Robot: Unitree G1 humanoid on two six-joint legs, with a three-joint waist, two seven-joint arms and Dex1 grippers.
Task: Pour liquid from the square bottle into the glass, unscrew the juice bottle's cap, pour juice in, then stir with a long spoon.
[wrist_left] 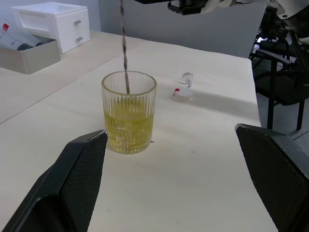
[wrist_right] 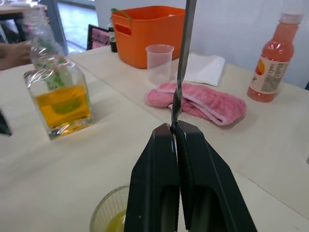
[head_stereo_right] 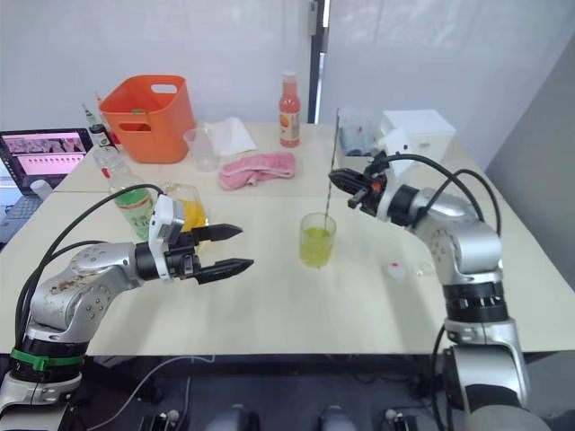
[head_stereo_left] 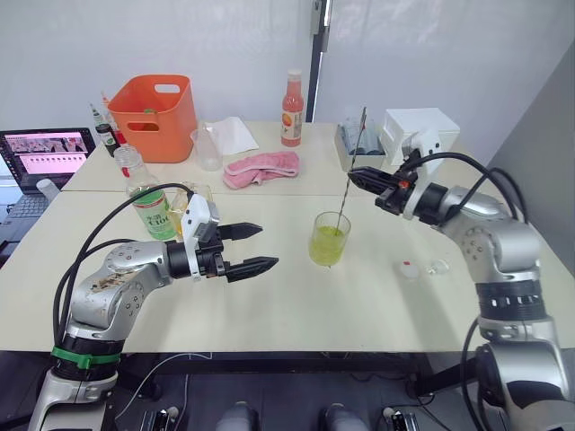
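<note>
Room: white walls behind, and two pale tables (head_stereo_left: 296,296) pushed together, with the robot reaching over the near one.
Right gripper: the right gripper (wrist_right: 175,129) has its two black fingers pressed tight together on the stem of the long spoon (head_stereo_left: 353,167). It hangs above and just to the right of the glass.
Spoon: it stands nearly straight up, and its low end goes down into the glass (head_stereo_left: 330,239). The little bowl end is hard to see under the drink.
Left gripper: the left gripper (head_stereo_left: 254,246) has its fingers spread wide with nothing between them. It points at the glass from the left, near it but not touching.
Glass: it stands upright in the middle of the near table, about two-thirds full of yellow-green drink.
Cap: the white cap (head_stereo_left: 410,269) with its red tab lies on the table to the right of the glass, beside a small clear stopper (head_stereo_left: 438,266).
Bottles: the square bottle (wrist_right: 60,99) and the green juice bottle (head_stereo_left: 146,199) stand together behind the left arm, both upright.
Done: both pours look finished, I think, and the cap is off.
Left to do: the stirring, which looks to be the step now.
Hard to see: the left arm covers part of both bottles. I cannot tell if the spoon touches the bottom of the glass.
</note>
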